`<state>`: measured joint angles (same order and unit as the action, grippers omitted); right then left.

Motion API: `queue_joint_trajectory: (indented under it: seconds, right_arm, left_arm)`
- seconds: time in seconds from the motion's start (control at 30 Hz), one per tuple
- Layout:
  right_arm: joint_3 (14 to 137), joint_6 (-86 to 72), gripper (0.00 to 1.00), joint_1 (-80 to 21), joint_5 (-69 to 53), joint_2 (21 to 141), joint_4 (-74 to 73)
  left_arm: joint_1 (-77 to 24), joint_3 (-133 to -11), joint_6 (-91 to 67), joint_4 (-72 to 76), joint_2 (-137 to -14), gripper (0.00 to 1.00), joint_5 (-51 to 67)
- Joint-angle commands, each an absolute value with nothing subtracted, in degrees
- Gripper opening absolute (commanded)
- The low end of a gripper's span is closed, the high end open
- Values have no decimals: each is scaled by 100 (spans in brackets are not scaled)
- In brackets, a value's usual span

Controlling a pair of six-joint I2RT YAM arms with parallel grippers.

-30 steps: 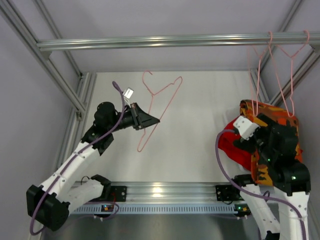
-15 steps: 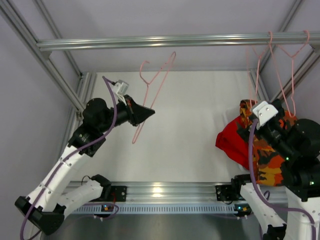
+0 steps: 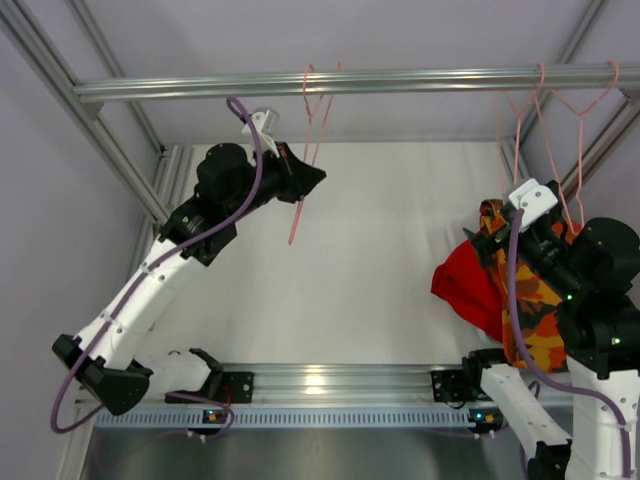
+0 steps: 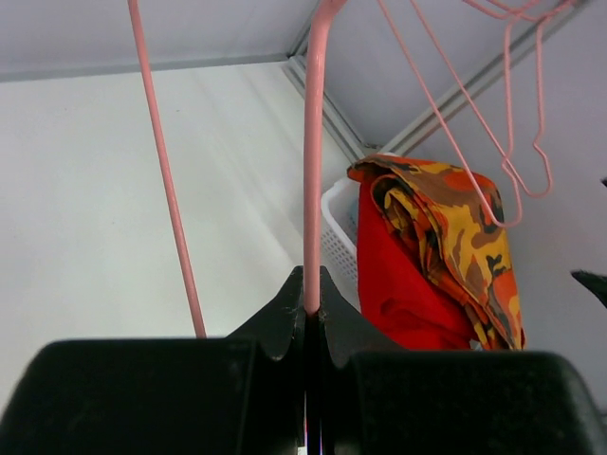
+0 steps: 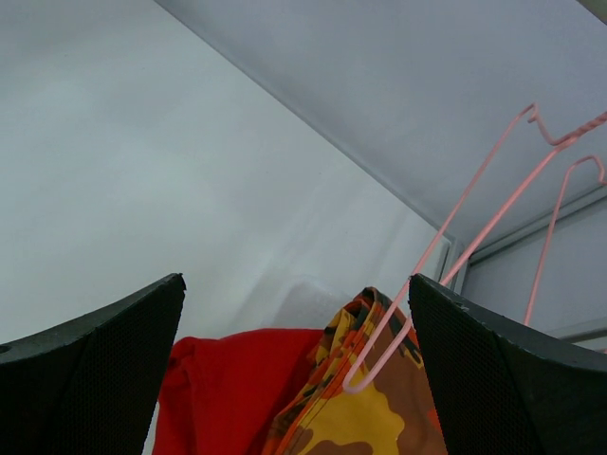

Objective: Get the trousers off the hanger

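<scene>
My left gripper is shut on the wire of an empty pink hanger, raised so its hook reaches the metal rail. I cannot tell whether the hook rests on the rail. At the right lie the red trousers and the orange-yellow patterned trousers, heaped in a white basket. My right gripper hangs open above them, nothing between its fingers.
Other pink hangers hang from the rail's right end, just over the heap; one wire end dangles in front of the patterned cloth. Aluminium frame posts stand at the left and right sides.
My left arm has lifted the hanger up and back to the rail, turning it edge-on. The right arm has risen a little over the heap, jaws still wide.
</scene>
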<state>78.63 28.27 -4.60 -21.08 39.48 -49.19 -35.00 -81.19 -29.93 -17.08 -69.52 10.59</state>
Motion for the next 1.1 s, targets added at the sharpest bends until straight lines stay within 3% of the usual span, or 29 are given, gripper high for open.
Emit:
queue_joint_trajectory:
  seconds: [0.0, 0.47, 0.83, 0.9, 0.97, 1.07]
  right_arm:
    - [7901, 2760, 99, -431, -2118, 3920, -4597]
    - [7682, 2804, 100, -422, -2083, 3779, -4580]
    - [7699, 2751, 99, -422, -2057, 3595, -4500]
    - [7699, 2751, 99, -422, -2074, 3586, -4518]
    - [7708, 2725, 100, -413, -2092, 3577, -4500]
    - [7725, 2681, 99, -422, -2127, 3560, -4474]
  left_arm:
    - [-3551, -8683, -3348, -1898, -7294, 0, 353]
    - [-3718, -9554, -4401, -2337, -8252, 0, -484]
    - [-3727, -8482, -4861, -2179, -8008, 0, -97]
    - [-3727, -8350, -4782, -2206, -7937, 9, -97]
    - [-3727, -8236, -4624, -2215, -7805, 30, -114]
    - [-3727, -8148, -4369, -2145, -7621, 50, -88]
